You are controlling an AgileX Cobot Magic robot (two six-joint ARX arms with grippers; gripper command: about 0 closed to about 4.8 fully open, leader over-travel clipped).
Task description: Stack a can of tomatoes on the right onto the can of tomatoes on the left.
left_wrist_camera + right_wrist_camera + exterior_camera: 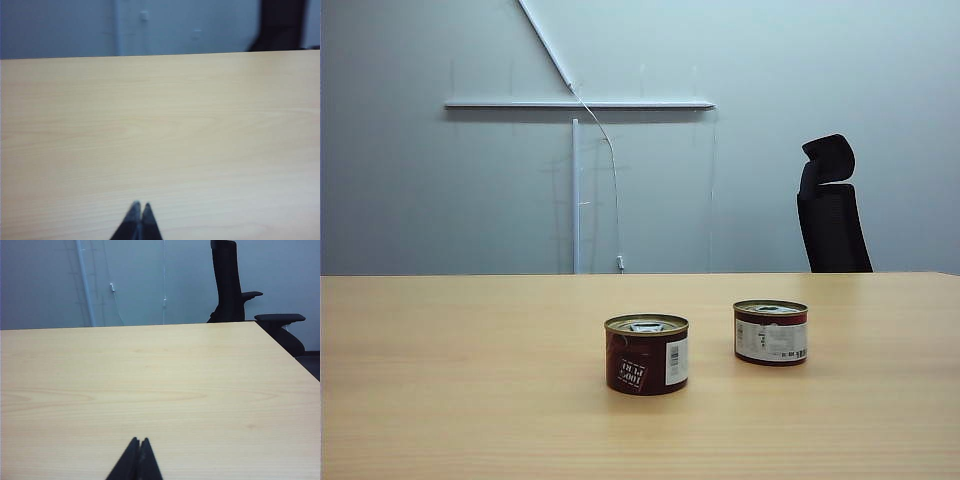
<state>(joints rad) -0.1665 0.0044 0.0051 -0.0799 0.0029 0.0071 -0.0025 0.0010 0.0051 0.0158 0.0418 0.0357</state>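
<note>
Two short dark red tomato cans stand upright on the wooden table (440, 380) in the exterior view. The left can (647, 354) sits near the middle, closer to the front. The right can (770, 332) stands a little farther back, apart from it. Neither arm appears in the exterior view. My left gripper (140, 206) is shut, its black tips together over bare tabletop, with nothing in it. My right gripper (139, 441) is also shut and empty over bare wood. Neither wrist view shows a can.
A black office chair (830, 210) stands behind the table's far right edge, also seen in the right wrist view as the chair (230, 285). A grey wall with white rails (580, 103) is behind. The table's right edge (285, 355) shows in the right wrist view.
</note>
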